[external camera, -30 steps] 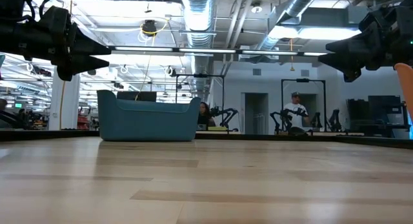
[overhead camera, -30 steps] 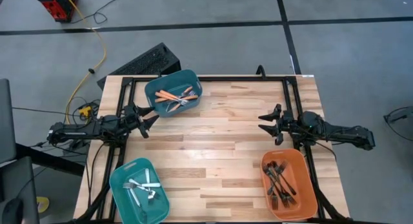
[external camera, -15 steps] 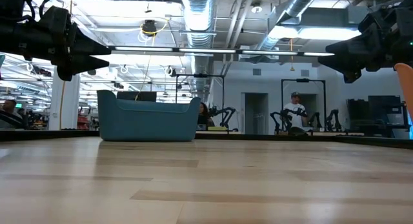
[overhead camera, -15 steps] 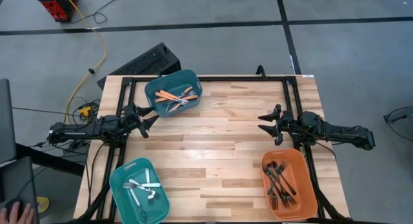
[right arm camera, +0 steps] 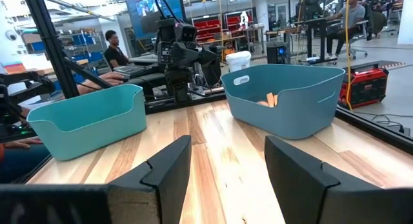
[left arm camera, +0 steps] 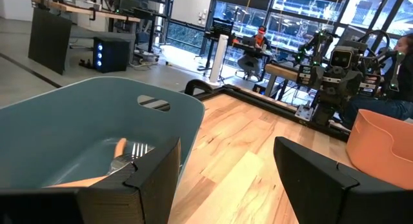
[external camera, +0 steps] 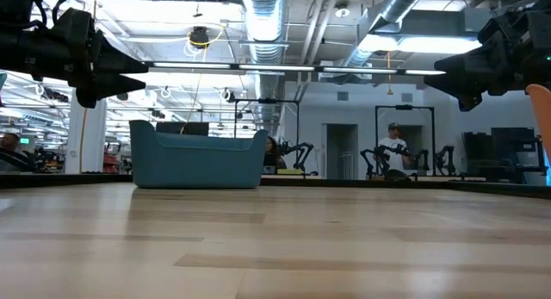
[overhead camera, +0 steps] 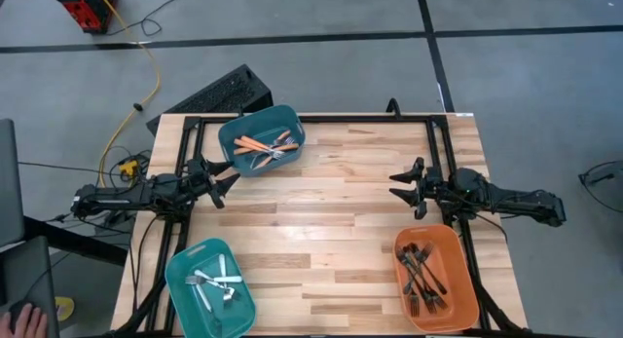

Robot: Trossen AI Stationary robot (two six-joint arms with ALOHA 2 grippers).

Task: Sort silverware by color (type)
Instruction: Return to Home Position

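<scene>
The silverware lies sorted in three bins. Orange-handled forks (overhead camera: 265, 143) lie in the far-left teal bin (overhead camera: 234, 133). Silver forks (overhead camera: 216, 281) lie in the near-left teal bin (overhead camera: 180, 280). Black forks (overhead camera: 421, 272) lie in the near-right orange bin (overhead camera: 459, 280). My left gripper (overhead camera: 226, 182) hovers at the table's left edge, pointing level toward the right, open, with nothing between its fingers (left arm camera: 226, 166). My right gripper (overhead camera: 401, 185) hovers at the right edge, facing left, open, with nothing between its fingers (right arm camera: 229, 162).
A bare stretch of wooden tabletop (overhead camera: 321, 211) lies between the two grippers. A black frame (overhead camera: 321, 119) runs along the table's far and side edges. In the low view the far teal bin (external camera: 196, 157) stands at the back, with people in the room behind it.
</scene>
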